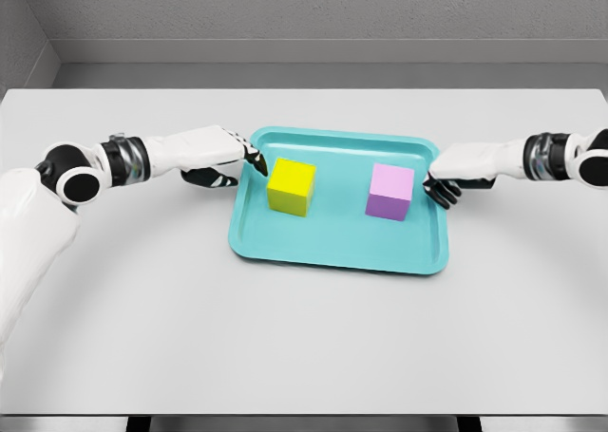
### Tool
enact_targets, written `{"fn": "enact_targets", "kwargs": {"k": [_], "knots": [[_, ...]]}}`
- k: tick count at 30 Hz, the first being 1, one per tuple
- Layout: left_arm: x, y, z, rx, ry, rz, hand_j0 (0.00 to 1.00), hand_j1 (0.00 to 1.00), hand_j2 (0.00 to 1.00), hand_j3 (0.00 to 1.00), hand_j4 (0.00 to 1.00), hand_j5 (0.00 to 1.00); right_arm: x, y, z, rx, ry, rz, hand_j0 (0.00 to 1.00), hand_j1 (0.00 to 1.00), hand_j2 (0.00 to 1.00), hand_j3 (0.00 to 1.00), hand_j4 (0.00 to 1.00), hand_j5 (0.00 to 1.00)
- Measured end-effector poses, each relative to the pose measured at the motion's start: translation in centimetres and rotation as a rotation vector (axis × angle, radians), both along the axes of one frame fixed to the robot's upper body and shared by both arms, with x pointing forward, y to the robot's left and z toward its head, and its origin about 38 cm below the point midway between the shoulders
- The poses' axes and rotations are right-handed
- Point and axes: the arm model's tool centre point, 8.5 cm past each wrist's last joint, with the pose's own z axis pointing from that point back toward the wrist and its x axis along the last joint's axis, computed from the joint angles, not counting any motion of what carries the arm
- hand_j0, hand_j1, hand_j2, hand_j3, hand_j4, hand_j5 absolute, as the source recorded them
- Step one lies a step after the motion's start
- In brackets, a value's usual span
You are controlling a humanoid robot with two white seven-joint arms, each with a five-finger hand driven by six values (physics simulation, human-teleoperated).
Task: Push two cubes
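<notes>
A yellow cube [292,186] and purple cube [390,192] sit apart on the tray [338,247]. The left hand [223,159] reaches over the tray's left edge, fingers loosely extended, holding nothing; the right hand [456,173] is at its right edge, likewise.

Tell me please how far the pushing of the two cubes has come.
Done: both hands are brought to the teal tray. In hand: the left hand has its fingertips over the tray's left rim, close to the yellow cube; the right hand is at the right rim, apart from the purple cube. Left: the push itself; a clear gap separates the cubes.
</notes>
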Motion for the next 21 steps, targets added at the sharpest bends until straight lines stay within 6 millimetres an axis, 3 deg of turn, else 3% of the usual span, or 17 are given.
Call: {"fn": "enact_targets", "kwargs": {"k": [21], "knots": [[-0.1,-1.4,-0.1,-0.022,0.005,-0.019,0.64,0.64,0.64,0.64,0.64,0.64,0.4,2.4,-0.2,-0.012,0.001,0.039,0.1,0.1,0.1,0.1,0.1,0.1]]}}
